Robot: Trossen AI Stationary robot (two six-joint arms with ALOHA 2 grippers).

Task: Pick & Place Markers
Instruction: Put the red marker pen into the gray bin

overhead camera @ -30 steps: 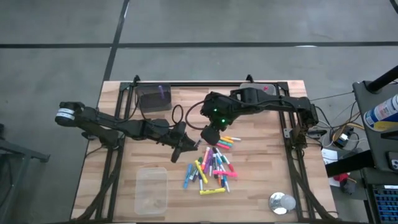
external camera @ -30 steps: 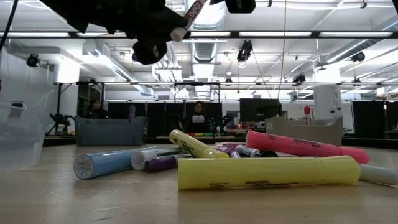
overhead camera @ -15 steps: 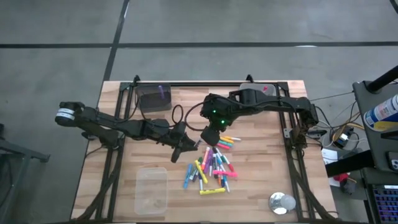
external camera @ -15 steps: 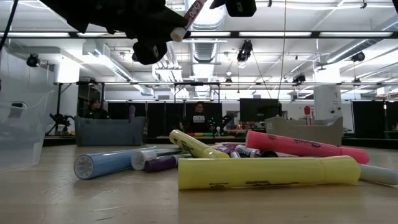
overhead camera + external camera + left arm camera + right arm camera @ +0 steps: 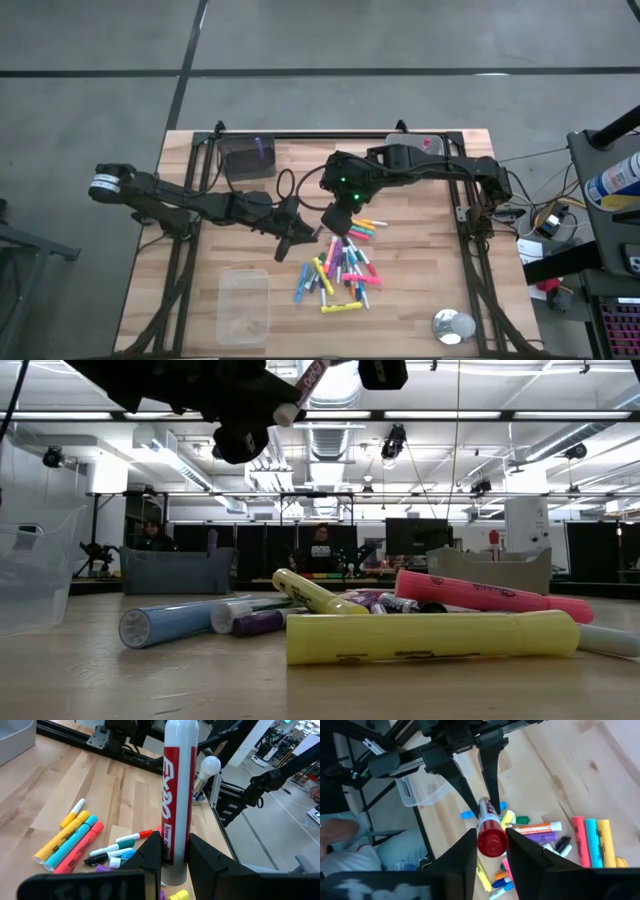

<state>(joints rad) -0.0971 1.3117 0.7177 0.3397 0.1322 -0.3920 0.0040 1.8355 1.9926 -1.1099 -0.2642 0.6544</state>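
**Red marker held between two claws above the pile**

A white-barrelled red marker [image 5: 179, 795] hangs in the air over the worktop [image 5: 420, 300], gripped at one end by the left claw [image 5: 175, 851], whose fingers [image 5: 152, 852] press against the barrel on both sides. The right claw [image 5: 491, 841] meets it from the other end: its fingers [image 5: 462, 851] sit either side of the red cap, narrow and touching or nearly touching it, though a firm grip cannot be told.

From above, the left arm reaches in low from the left edge of the worktop, its claw [image 5: 297, 232] pointing toward the middle. The right arm stretches from the right side across the back, bends down, and its claw [image 5: 335, 215] hangs just beside the left one.

The other markers [image 5: 343, 268] lie in a loose pile on the worktop just below and to the right of both claws. A clear tub [image 5: 244, 305] sits near the front left.
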